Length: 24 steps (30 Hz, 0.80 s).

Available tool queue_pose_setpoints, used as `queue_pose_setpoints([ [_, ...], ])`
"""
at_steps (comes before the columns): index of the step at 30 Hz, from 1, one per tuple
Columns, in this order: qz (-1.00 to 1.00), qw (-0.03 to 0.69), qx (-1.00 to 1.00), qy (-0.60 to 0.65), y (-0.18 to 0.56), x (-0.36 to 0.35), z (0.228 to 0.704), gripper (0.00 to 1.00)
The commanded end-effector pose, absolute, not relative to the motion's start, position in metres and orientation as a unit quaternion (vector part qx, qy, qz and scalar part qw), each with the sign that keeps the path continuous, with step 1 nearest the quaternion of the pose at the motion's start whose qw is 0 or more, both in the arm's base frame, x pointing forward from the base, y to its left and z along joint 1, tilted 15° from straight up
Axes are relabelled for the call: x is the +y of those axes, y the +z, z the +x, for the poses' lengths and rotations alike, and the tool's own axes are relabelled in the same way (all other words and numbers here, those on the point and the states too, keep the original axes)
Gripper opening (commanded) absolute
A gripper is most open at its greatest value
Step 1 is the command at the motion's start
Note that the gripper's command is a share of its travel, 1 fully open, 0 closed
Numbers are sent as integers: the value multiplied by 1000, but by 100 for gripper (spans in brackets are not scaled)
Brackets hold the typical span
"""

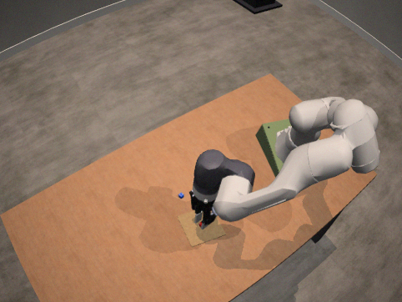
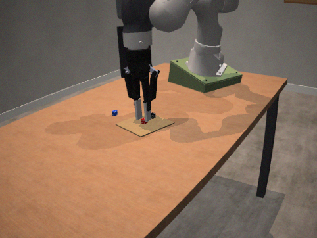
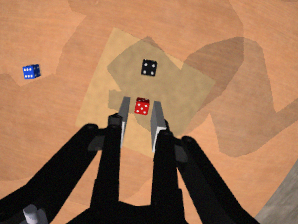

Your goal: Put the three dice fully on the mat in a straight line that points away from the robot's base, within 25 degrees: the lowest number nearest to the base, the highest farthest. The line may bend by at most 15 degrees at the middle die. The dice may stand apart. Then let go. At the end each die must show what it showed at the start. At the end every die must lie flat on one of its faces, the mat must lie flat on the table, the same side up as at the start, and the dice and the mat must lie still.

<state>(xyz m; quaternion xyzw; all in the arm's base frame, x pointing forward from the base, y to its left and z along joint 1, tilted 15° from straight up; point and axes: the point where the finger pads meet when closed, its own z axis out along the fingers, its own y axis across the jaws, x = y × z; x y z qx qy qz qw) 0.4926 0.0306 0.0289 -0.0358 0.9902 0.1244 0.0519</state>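
Note:
A tan mat (image 3: 174, 90) lies on the wooden table, and also shows in the exterior view (image 2: 145, 126) and the top view (image 1: 196, 234). A red die (image 3: 141, 106) sits flat on the mat between my fingertips, with a small gap on each side. My gripper (image 3: 140, 109) points straight down over it, slightly open, and holds nothing. A black die (image 3: 149, 67) sits on the mat just beyond the red one. A blue die (image 3: 31, 71) lies on the bare table off the mat, to the left, and shows in the exterior and top views (image 2: 114, 112) (image 1: 181, 195).
The green robot base block (image 2: 204, 73) stands at the far end of the table. The table's long edge runs along the right in the exterior view. My arm hides part of the mat in the top view.

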Motion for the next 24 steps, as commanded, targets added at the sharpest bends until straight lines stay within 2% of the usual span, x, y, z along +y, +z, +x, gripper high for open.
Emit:
queue_pose_setpoints([
  [1,-34,50,990,124,44,27,490,19],
  [24,-34,50,990,124,105,11,484,19],
])
